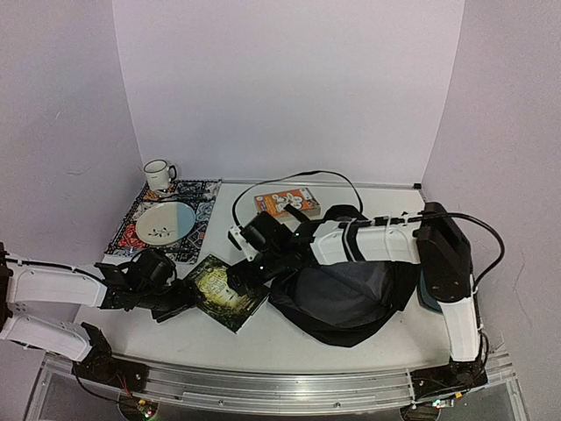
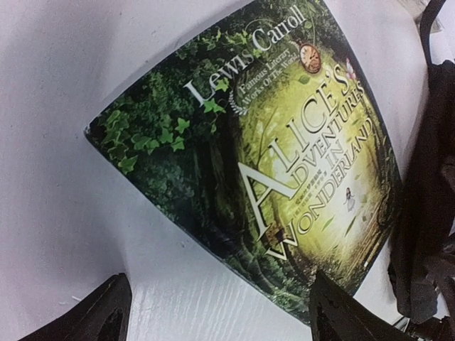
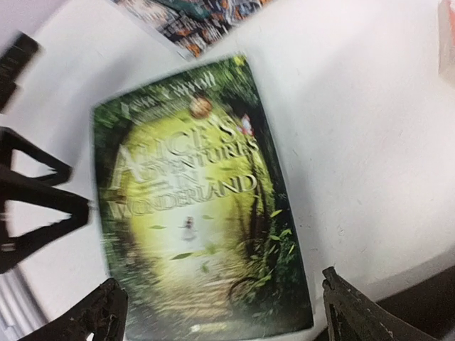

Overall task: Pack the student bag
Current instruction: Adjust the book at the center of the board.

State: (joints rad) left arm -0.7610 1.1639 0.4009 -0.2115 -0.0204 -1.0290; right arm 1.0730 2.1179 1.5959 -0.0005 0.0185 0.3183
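Green book (image 1: 219, 298) just beside black student bag (image 1: 351, 303).

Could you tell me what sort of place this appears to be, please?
Probably a robot test bench: plain pale backdrop panels enclose the table, the left arm and right arm stand on an aluminium rail, and a book, mug and student bag lie out as props.
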